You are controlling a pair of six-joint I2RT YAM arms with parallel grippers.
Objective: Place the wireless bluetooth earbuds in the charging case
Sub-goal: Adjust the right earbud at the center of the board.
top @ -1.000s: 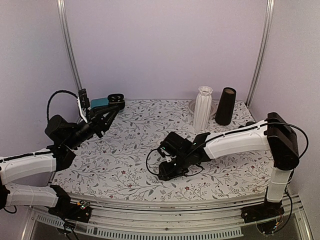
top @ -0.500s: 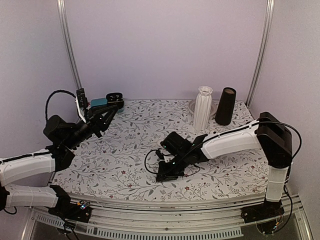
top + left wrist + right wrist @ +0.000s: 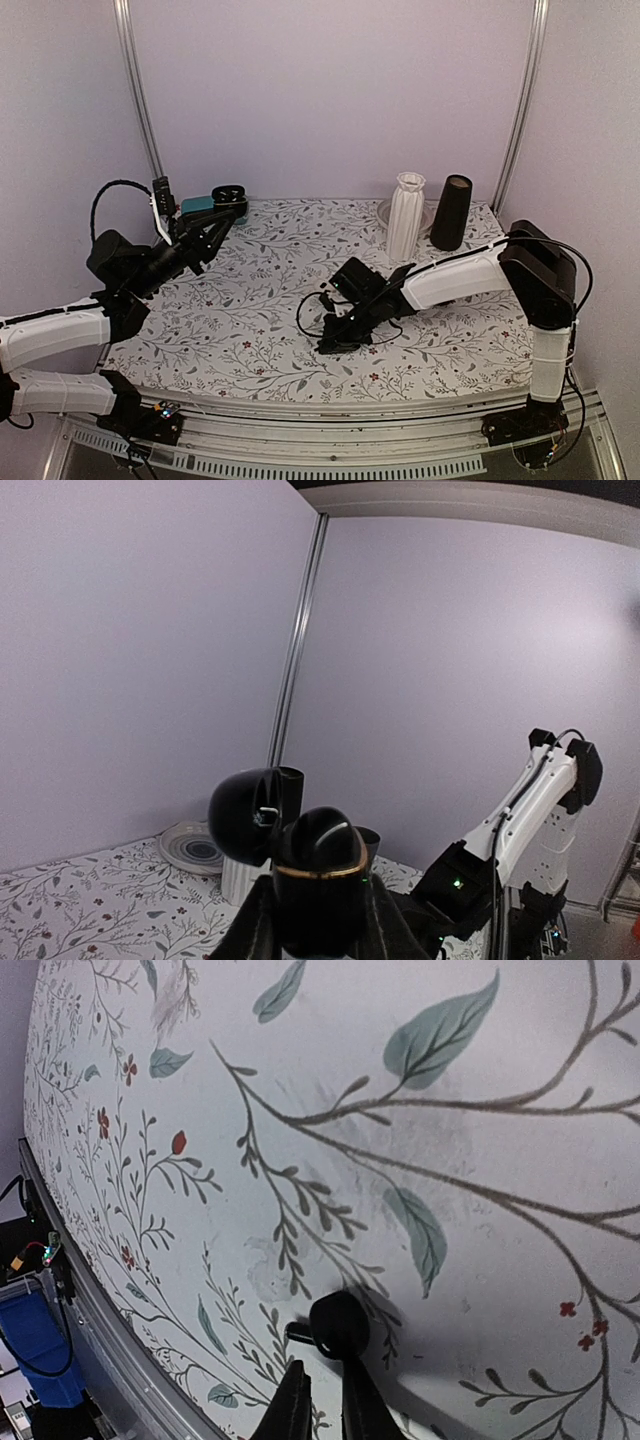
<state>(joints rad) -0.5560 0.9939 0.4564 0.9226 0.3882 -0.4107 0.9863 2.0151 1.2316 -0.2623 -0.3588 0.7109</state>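
Observation:
My left gripper [image 3: 212,219] is raised at the back left, shut on the black charging case [image 3: 229,194]. In the left wrist view the case [image 3: 318,875] stands upright between the fingers [image 3: 243,932], its lid [image 3: 243,815] swung open to the left. My right gripper [image 3: 330,345] is down on the flowered tablecloth, about midway across. In the right wrist view its jaws [image 3: 320,1385] are shut with only a thin slit between them. One small black earbud [image 3: 340,1324] lies on the cloth just beyond the tips, against the right fingertip [image 3: 352,1372]. No other earbud is in view.
A ribbed white vase [image 3: 405,214] and a black tapered cup [image 3: 451,211] stand at the back right, with a flat round plate [image 3: 383,210] behind the vase. The table's front rail [image 3: 330,405] runs close below my right gripper.
My right gripper's jaws have closed from partly open, and the hand has shifted slightly on the cloth. The left arm with the case has barely moved.

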